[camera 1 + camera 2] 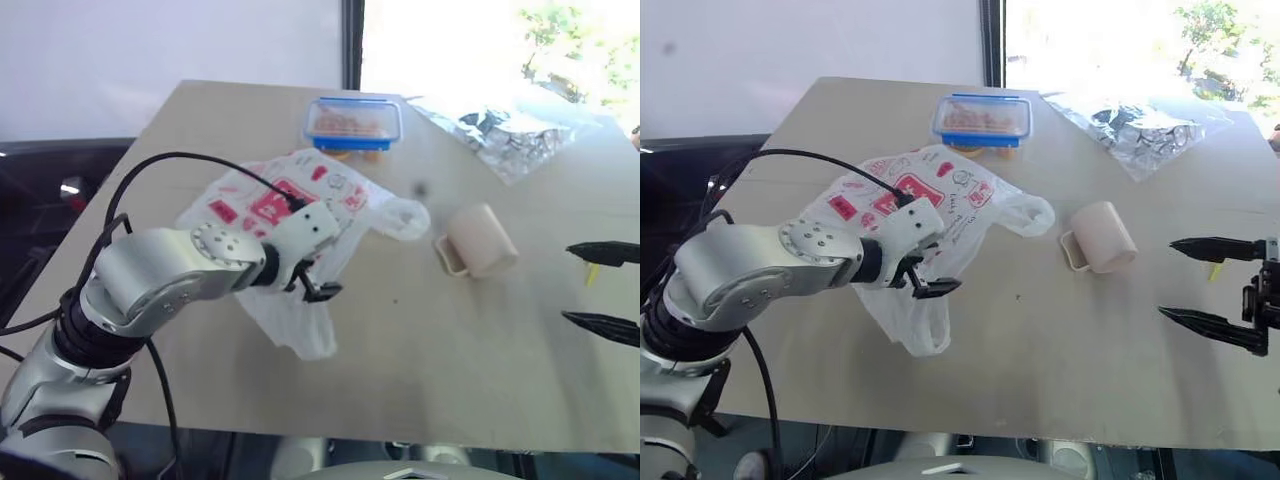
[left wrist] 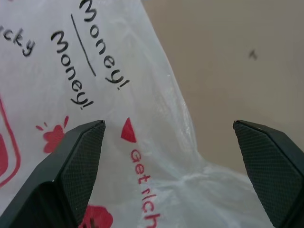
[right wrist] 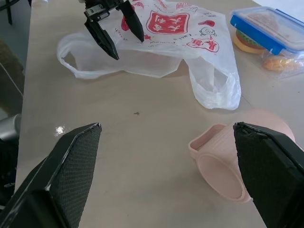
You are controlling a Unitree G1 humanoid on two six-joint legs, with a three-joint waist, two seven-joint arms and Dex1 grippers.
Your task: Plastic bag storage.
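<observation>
The plastic bag (image 1: 340,195), thin white with a red square logo and red marks, lies crumpled on the tan table (image 1: 430,360), left of centre. One handle loop (image 1: 408,218) points toward a beige cup (image 1: 478,242) that lies on its side. My left gripper (image 1: 315,285) hovers open just over the bag's near part, fingers pointing down. Between its fingers, the left wrist view shows the printed plastic (image 2: 85,71). My right gripper (image 1: 1166,279) stands open at the right, above bare table, near the cup (image 3: 228,161) and apart from it.
A blue-lidded food container (image 1: 353,123) sits behind the bag, with orange items under it. A crinkled silvery clear bag (image 1: 510,130) lies at the back right. The table's left edge runs beside my left arm; bare tabletop stretches in front of the cup.
</observation>
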